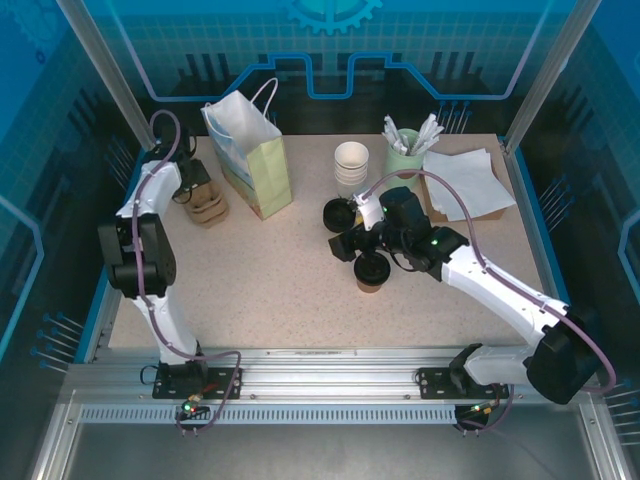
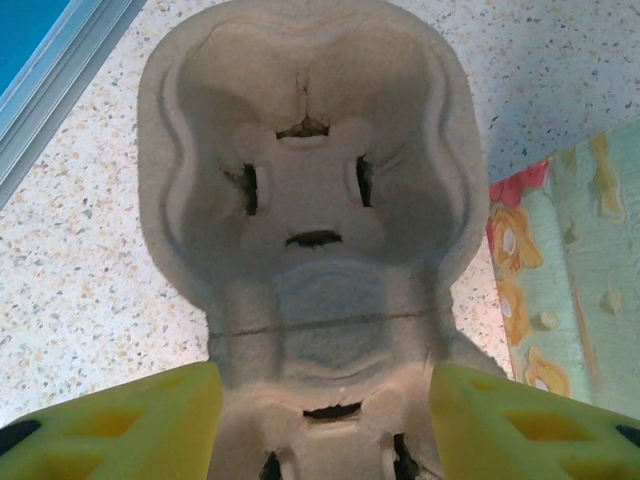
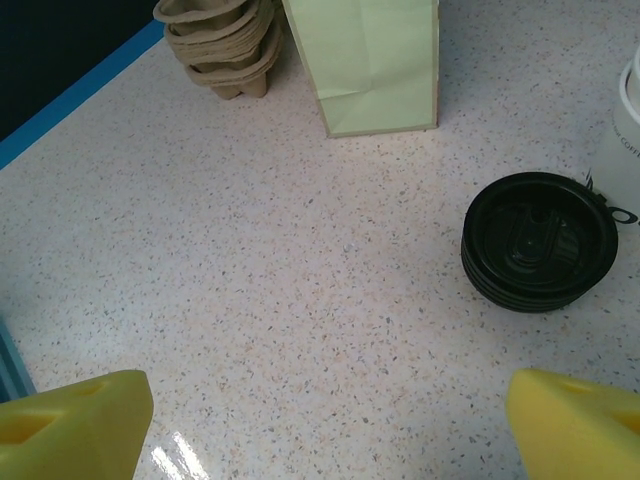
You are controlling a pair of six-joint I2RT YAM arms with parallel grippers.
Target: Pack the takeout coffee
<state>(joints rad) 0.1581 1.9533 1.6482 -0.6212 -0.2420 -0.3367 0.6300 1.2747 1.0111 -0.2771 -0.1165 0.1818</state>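
Takeout coffee [image 1: 370, 272] upright on worktop [image 1: 280, 290], right of paper bag [image 1: 255, 165]; black lid hard to separate from dark hardware above it. Left pincer [image 2: 325, 420] part-open astride pulp carrier stack [image 2: 310, 190], left of bag; grip undeterminable, fingertips cut off. Right pincer [image 3: 325, 425] spread wide, empty, right of bag.

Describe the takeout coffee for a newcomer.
On the table, right of centre, nearer the arms' bases than the white cup stack. The takeout coffee is the only brown-sided cup with a black lid on; the loose lids nearby are cupless.
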